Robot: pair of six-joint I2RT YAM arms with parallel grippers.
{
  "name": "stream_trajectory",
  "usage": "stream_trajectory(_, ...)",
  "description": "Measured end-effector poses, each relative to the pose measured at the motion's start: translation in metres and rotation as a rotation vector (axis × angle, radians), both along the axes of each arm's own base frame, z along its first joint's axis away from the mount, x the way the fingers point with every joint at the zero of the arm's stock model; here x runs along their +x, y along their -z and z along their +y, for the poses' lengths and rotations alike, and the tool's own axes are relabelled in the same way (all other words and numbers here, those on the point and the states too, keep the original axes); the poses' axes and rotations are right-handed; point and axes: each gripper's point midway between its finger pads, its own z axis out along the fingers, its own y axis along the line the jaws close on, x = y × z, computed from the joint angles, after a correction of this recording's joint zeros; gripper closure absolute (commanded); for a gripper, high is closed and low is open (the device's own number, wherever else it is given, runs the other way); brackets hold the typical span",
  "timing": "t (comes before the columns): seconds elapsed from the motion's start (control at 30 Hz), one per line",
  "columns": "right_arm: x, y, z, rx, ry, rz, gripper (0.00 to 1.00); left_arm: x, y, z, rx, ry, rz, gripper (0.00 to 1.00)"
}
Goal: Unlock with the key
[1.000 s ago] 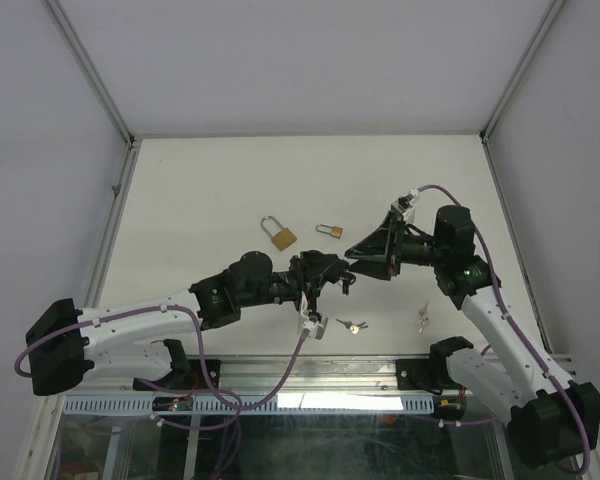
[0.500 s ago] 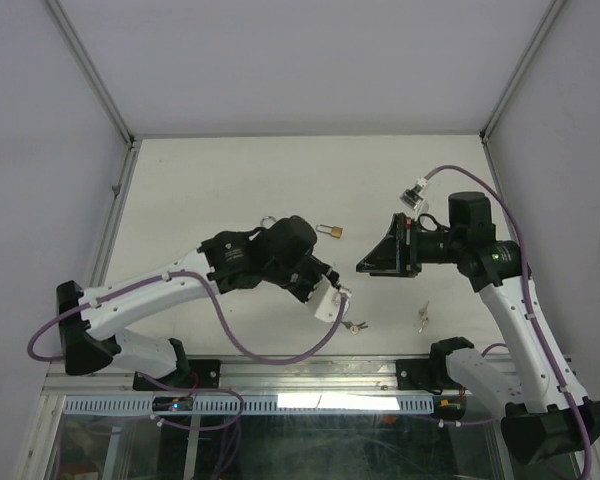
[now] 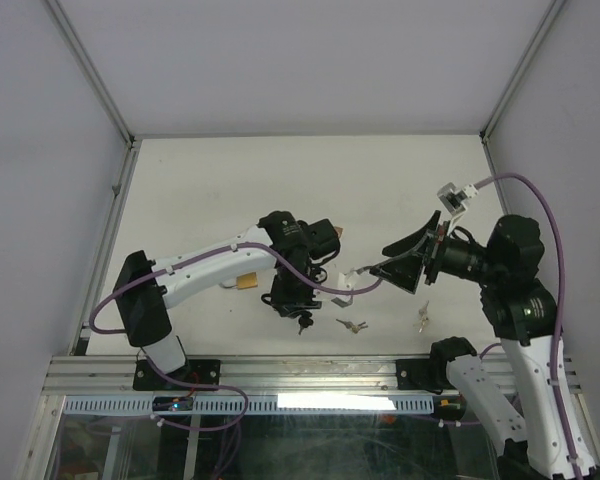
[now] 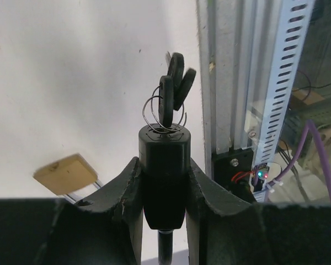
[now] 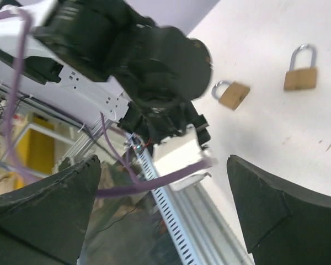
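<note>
My left gripper (image 4: 163,165) is shut on a black padlock (image 4: 163,182), held upright between its fingers. A black-headed key (image 4: 165,107) sits in the lock's top, with two more black keys (image 4: 179,80) hanging from its ring. In the top view the left gripper (image 3: 294,303) points toward the near edge, the keys (image 3: 303,324) dangling below it. My right gripper (image 3: 400,268) hangs open to the right of it, apart, with nothing between its fingers. The right wrist view shows that open gripper (image 5: 165,210) facing the left wrist.
A brass padlock (image 3: 247,281) lies partly under the left arm, also seen in the left wrist view (image 4: 66,174). The right wrist view shows two brass padlocks (image 5: 233,95) (image 5: 300,77). Loose silver keys (image 3: 352,325) (image 3: 421,318) lie near the front rail (image 3: 310,375).
The left arm has swung its wrist round toward the near edge, carrying the black padlock. The right gripper has opened wide and drawn back to the right.
</note>
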Motion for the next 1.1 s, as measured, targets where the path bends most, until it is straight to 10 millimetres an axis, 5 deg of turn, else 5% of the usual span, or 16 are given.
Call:
stream_trajectory(0.17,-0.01,-0.014,-0.007,0.033,0.068,-0.158,0.01,0.017,0.03,0.036,0.167,-0.189,0.019,1.0)
stream_trajectory(0.33,0.001,-0.024,-0.013,0.043,0.152,-0.203,0.01,0.056,0.052,0.089,0.357,-0.457,0.027,1.0)
stream_trajectory(0.53,0.01,-0.041,-0.017,0.05,0.211,-0.228,0.01,0.146,0.009,0.058,0.193,-0.615,-0.214,1.0)
stream_trajectory(0.63,0.01,-0.05,-0.018,0.062,0.217,-0.244,0.01,0.175,-0.033,0.047,0.084,-0.68,-0.291,1.0)
stream_trajectory(0.7,0.01,-0.054,-0.017,0.072,0.217,-0.255,0.01,0.213,-0.065,0.048,-0.049,-0.767,-0.374,1.0)
stream_trajectory(0.83,0.01,-0.06,-0.016,0.097,0.217,-0.258,0.01,0.291,-0.093,0.135,-0.09,-1.07,-0.472,1.0)
stream_trajectory(0.87,0.01,-0.062,-0.016,0.102,0.216,-0.259,0.01,0.312,-0.088,0.185,-0.05,-1.194,-0.501,1.0)
stream_trajectory(0.93,0.01,-0.063,-0.016,0.11,0.216,-0.259,0.01,0.32,-0.071,0.247,0.06,-1.327,-0.509,1.0)
stream_trajectory(0.97,0.01,-0.064,-0.016,0.113,0.216,-0.26,0.01,0.315,-0.062,0.263,0.111,-1.354,-0.492,1.0)
stream_trajectory(1.03,0.011,-0.064,-0.015,0.118,0.216,-0.26,0.01,0.293,-0.041,0.261,0.19,-1.331,-0.408,1.0)
stream_trajectory(1.1,0.012,-0.062,-0.015,0.12,0.216,-0.252,0.01,0.273,-0.029,0.231,0.21,-1.245,-0.334,1.0)
